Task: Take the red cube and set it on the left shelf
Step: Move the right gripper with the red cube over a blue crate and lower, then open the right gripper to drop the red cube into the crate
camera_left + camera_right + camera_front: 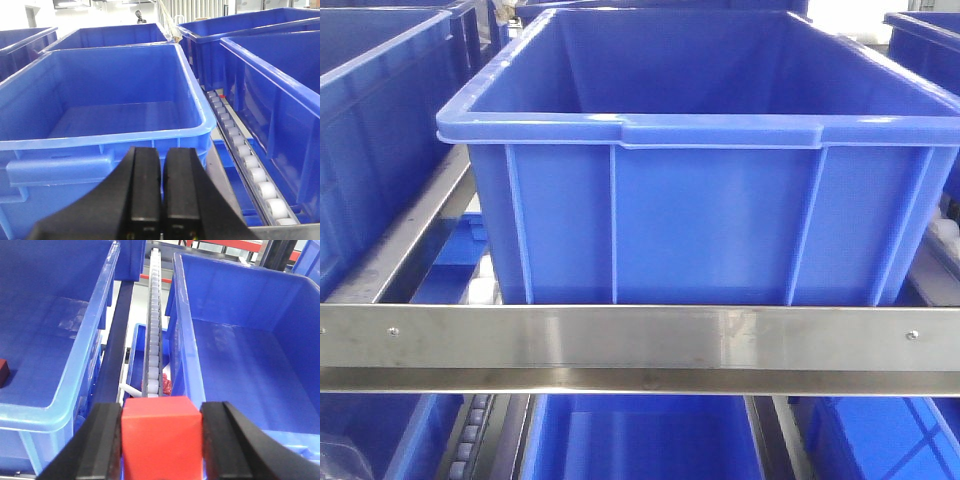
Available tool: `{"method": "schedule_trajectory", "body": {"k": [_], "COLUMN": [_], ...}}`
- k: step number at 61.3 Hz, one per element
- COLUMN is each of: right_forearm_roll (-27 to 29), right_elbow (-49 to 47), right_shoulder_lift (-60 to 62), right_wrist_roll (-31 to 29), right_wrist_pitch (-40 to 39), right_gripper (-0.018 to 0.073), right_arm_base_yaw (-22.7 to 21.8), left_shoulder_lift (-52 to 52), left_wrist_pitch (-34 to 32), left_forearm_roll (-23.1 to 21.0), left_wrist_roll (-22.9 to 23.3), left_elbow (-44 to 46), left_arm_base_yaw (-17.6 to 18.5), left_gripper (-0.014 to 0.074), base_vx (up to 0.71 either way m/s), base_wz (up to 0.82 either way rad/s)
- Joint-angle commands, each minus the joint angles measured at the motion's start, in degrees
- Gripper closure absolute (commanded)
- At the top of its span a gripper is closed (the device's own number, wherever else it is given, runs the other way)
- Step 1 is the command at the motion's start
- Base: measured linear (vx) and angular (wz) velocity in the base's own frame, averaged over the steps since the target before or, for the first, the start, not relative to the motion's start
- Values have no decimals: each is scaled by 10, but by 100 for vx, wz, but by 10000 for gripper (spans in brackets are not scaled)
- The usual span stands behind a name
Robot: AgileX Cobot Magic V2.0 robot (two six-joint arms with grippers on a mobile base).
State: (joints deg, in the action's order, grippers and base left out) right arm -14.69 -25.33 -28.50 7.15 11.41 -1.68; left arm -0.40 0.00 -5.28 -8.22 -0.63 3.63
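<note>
Clamped between the fingers of the right tool, the red cube hangs over the roller rail between two bins, so a slackened grip could drop it there, while the left tool is closed and empty.

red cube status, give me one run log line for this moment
right gripper: shut on red cube | left gripper: shut, empty | cube over roller rail between blue bins | placement: pending

Glossy blue plastic bin; brushed metal rail (faintly reflective); smooth red cube.
</note>
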Motion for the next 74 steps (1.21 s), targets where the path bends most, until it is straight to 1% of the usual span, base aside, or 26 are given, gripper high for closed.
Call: {"method": "schedule_trajectory", "body": {"k": [1, 20, 26, 34, 43, 50, 58, 70, 74], "right_forearm_roll": [-9, -9, -8, 8, 15, 15, 15, 15, 15], "right_elbow": [-18, -18, -24, -71, -155, -236, -330, -455, -488], "right_shoulder_lift": [-3, -11, -44, -125, -232, -325, -430, -564, -594], "right_wrist_roll": [-2, -2, -2, -2, -2, -2, -2, -2, -2], "right_wrist_pitch": [-47, -56, -75, -76, -79, -83, -88, -76, -69], "right_gripper": [510, 510, 510, 510, 510, 510, 510, 510, 495], "right_arm_base_yaw": [-1, -1, -1, 10, 54, 97, 138, 184, 201], "left_shoulder_lift": [5, 5, 5, 5, 5, 5, 5, 4, 4], "left_wrist_pitch": [-48, -48, -48, -48, -48, -48, -48, -48, -48], "left_forearm_roll": [-3, -3, -3, -3, -3, -3, -3, -3, -3], "left_wrist_roll": [-1, -1, -1, -1, -1, -1, -1, -1, -1], "left_elbow": [-13, -13, -13, -13, -13, -13, -13, -13, -13], "left_arm_base_yaw": [2, 2, 2, 2, 2, 2, 2, 2, 2], "left_gripper": [491, 491, 491, 491, 491, 491, 491, 491, 491], "base_vx": [0, 0, 0, 0, 0, 0, 0, 0, 0], "base_wz": [0, 0, 0, 0, 0, 0, 0, 0, 0]}}
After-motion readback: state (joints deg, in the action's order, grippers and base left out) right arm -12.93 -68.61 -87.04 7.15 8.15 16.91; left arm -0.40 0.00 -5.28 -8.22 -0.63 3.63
